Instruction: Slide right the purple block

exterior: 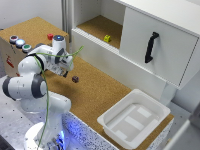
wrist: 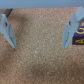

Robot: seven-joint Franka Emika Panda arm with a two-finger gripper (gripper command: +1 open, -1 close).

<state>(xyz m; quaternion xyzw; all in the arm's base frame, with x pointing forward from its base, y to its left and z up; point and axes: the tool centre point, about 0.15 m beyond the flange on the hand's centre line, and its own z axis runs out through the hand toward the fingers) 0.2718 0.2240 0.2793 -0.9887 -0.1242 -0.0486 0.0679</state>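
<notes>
The purple block is a tiny dark cube lying on the cork table top. My gripper hovers low just to the exterior view's left of it. In the wrist view my gripper is open and empty, with cork between the two light-blue fingers. The purple block sits just outside one finger, partly hidden behind it, not between the jaws. The finger does not touch it.
A white tray stands at the table's near right end. A white cabinet with a black-handled door holds a small yellow block on its open shelf. A small red block and a button box lie at the far left.
</notes>
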